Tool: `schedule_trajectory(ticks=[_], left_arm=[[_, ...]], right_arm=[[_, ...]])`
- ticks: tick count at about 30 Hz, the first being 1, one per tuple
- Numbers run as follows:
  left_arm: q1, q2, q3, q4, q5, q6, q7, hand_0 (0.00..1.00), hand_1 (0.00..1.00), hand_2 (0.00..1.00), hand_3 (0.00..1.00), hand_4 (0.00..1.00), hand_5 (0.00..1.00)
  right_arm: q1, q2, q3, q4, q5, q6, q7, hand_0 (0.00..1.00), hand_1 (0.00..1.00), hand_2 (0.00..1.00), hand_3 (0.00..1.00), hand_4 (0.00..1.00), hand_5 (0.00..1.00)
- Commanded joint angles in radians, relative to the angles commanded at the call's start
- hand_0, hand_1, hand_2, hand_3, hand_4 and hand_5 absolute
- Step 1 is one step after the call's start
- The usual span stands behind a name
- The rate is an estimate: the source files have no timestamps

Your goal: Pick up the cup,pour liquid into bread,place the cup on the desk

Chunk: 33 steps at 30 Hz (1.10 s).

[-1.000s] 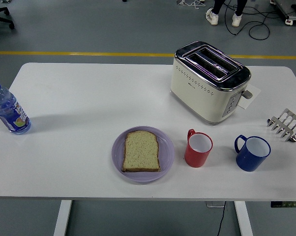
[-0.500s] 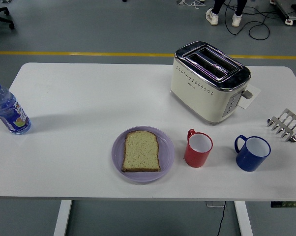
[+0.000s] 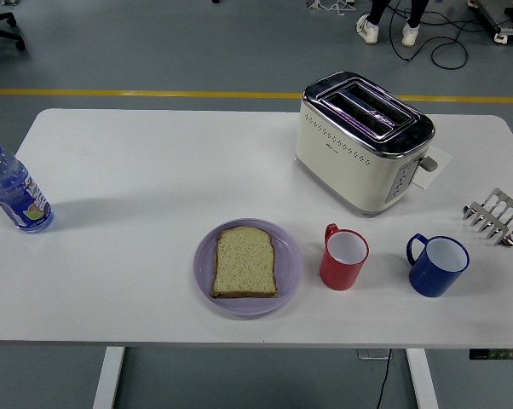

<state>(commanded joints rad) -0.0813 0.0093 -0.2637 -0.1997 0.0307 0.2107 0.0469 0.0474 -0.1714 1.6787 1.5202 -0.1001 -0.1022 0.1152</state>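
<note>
A red cup (image 3: 343, 258) stands upright on the white table (image 3: 154, 170), its handle turned to the far left. Right of it stands a blue cup (image 3: 438, 265) with its handle on the left. Left of the red cup, a slice of bread (image 3: 244, 262) lies flat on a lilac plate (image 3: 289, 256). Neither of my hands shows in the head view.
A cream two-slot toaster (image 3: 363, 141) stands behind the cups, with a paper slip at its right. A metal toast rack (image 3: 496, 216) sits at the right edge and a water bottle (image 3: 14, 192) at the left edge. A person's feet (image 3: 389, 30) show on the floor beyond.
</note>
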Motion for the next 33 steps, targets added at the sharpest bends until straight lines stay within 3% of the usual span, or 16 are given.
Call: schedule_trajectory(ticks=[8,20,33], left_arm=[[0.001,0.0,0.001,0.0,0.0,0.0,0.0,0.635,0.645,0.653,0.506,0.241,0.855],[0.009,-0.002,0.012,0.001,-0.004,0.0,0.0,0.634,0.644,0.653,0.506,0.24,0.854],[0.011,-0.001,0.018,0.001,-0.006,-0.001,0.0,0.634,0.646,0.653,0.506,0.241,0.855]], right_arm=[[-0.003,0.001,0.0,-0.003,0.009,-0.002,0.0,0.801,0.698,0.777,0.772,0.681,0.316],[-0.012,0.004,-0.003,-0.014,0.025,-0.044,0.021,0.777,0.678,0.738,0.717,0.68,0.324],[-0.016,0.007,-0.003,-0.027,0.024,-0.058,0.038,0.775,0.676,0.736,0.727,0.678,0.324]])
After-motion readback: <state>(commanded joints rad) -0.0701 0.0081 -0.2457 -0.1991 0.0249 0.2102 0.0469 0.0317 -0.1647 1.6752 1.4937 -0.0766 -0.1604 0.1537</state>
